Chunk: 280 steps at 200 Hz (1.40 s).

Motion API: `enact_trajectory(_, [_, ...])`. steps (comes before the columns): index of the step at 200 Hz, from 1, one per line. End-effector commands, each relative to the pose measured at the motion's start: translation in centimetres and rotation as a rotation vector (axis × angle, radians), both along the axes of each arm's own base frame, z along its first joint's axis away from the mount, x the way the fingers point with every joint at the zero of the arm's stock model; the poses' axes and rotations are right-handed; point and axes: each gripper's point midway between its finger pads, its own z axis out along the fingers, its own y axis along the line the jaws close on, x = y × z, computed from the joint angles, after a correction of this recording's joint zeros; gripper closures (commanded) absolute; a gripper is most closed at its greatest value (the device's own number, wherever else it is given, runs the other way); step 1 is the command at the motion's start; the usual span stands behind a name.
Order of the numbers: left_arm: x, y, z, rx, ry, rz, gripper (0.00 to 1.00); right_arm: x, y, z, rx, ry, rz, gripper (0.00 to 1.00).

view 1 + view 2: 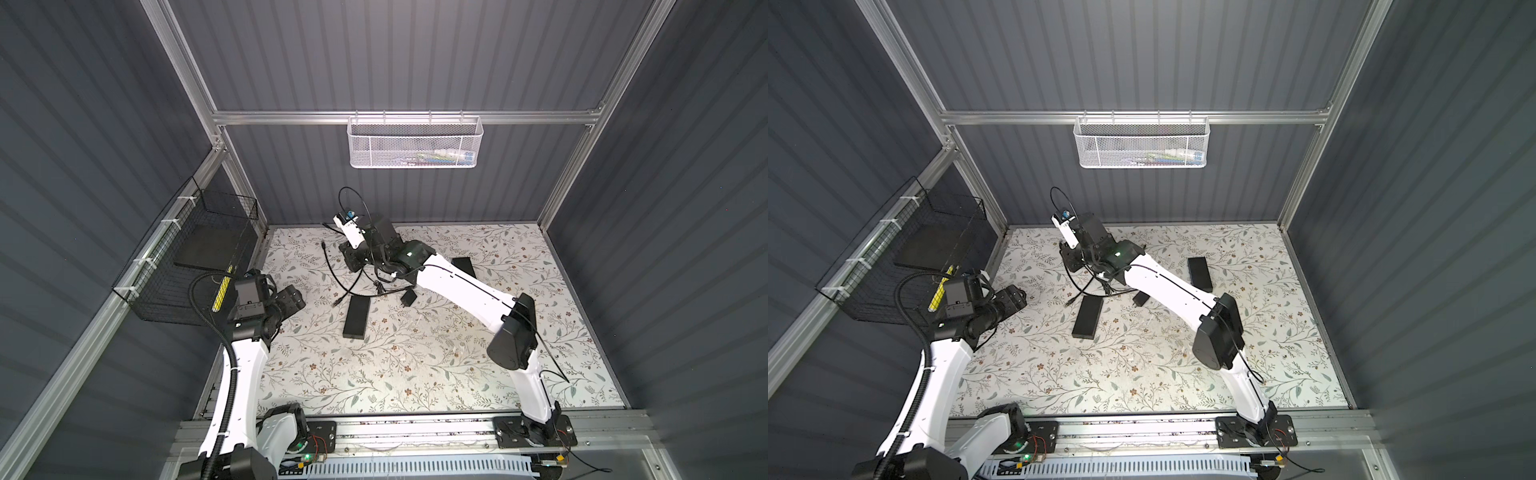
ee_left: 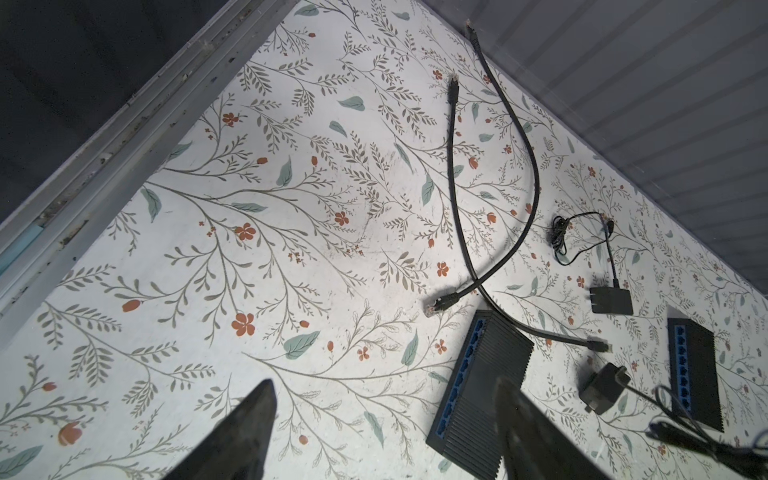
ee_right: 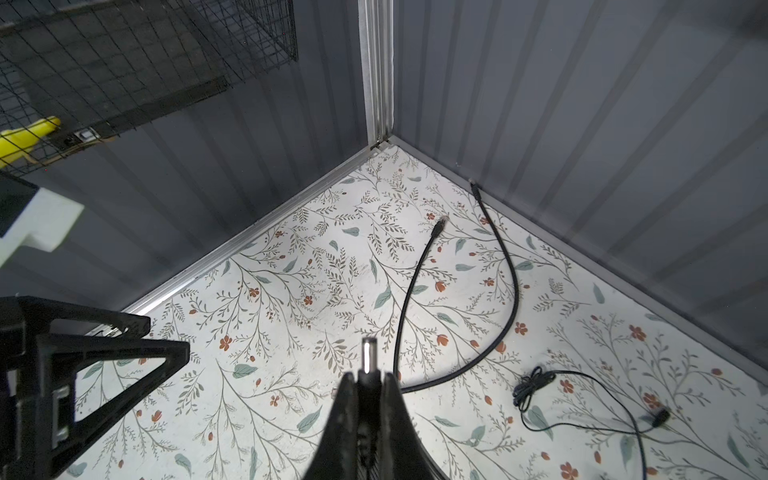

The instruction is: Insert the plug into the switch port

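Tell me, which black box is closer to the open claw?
The middle switch, just ahead of the left gripper. The far switch lies beyond it, toward the table's right side.

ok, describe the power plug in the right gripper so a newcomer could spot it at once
Over the floral-print tabletop, toward the back left of centre, hangs the right gripper, shut. Between its black fingers pokes a small round barrel plug with a silver metal tip. Unlike the clear clip ends of the black Ethernet cables lying nearby, it is metal-tipped and gripped.
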Motion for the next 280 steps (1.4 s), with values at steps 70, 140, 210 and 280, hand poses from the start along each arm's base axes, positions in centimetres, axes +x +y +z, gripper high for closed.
enact_trajectory(70, [3.1,-8.1,2.5,0.009,-0.093,-0.284,0.22,-2.0,-19.9,1.7,-0.18,-0.06,-0.376,1.0])
enact_trajectory(140, [6.3,-16.3,0.9,0.057,-0.08,-0.458,0.23,-6.2,-39.3,3.2,-0.258,-0.071,-0.832,1.0])
enact_trajectory(210, [6.8,-22.2,-0.7,0.104,-0.049,-0.577,0.23,-5.0,-46.7,4.8,-0.396,-0.117,-1.065,1.0])
enact_trajectory(280, [7.0,-26.4,-3.0,0.068,-0.003,-0.658,0.23,4.8,-45.1,-5.2,-0.407,0.108,-0.973,1.0])
